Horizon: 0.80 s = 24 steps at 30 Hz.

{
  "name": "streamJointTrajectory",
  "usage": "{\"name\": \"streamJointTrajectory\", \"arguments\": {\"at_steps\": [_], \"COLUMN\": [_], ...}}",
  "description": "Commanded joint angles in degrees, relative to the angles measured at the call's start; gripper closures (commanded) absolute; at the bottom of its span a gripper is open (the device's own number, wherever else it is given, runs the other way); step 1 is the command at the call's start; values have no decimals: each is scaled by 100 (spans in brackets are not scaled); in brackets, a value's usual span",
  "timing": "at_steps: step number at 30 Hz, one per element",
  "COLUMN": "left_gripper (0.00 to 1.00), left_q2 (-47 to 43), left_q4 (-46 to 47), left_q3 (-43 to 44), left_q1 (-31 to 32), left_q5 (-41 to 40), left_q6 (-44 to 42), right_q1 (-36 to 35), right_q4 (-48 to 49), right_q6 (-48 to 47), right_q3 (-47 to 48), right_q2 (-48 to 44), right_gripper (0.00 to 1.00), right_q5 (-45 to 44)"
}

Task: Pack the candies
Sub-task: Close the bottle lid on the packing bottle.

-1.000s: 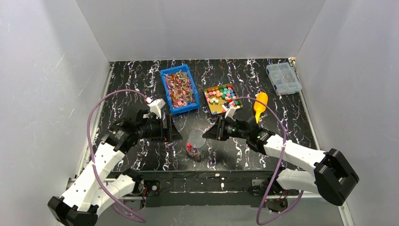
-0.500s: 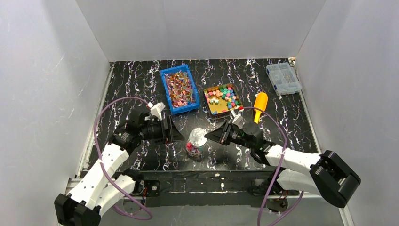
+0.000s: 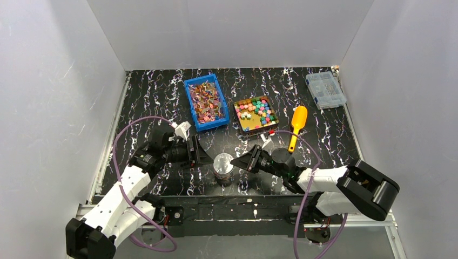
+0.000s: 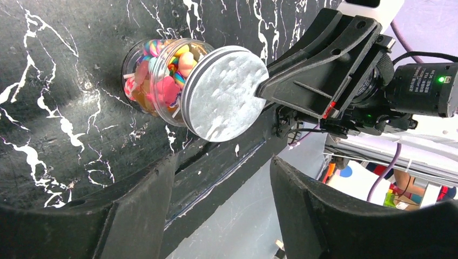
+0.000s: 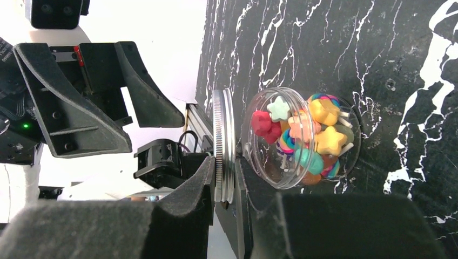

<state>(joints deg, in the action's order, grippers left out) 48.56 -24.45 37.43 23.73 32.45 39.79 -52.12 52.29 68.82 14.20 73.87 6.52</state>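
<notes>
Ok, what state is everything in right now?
Jar: upright, holding sweets, not closed.
Silver lid: gripped by right hand at jar's mouth, not seated.
Left hand: open, empty.
Candies: loose in brown tray.
Blue bin: full of wrapped sweets.
Orange scoop: lying flat, unheld.
Clear organiser box: cannot tell if shut.

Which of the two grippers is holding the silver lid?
The right gripper: it pinches the lid above the jar. The left gripper is open and empty.

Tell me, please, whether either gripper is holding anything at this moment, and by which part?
The right gripper pinches the silver lid by its rim, at the jar's mouth. The left gripper is open and holds nothing.
</notes>
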Motion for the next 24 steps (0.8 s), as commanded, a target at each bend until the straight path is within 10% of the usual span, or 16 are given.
{"name": "streamJointTrajectory", "arguments": {"at_steps": [1, 24], "left_gripper": [38, 47], "left_q2": [60, 810], "left_q4": [153, 938], "left_q3": [-145, -507], "left_q1": [-34, -34], "left_q5": [198, 422], "left_q6": [71, 233], "right_q1": [-78, -88], "right_q4": [849, 2139], "right_q6": [152, 636], "right_q3": [-151, -299], "right_q2": [167, 1339], "right_gripper": [93, 90], "right_q5": [-363, -193]}}
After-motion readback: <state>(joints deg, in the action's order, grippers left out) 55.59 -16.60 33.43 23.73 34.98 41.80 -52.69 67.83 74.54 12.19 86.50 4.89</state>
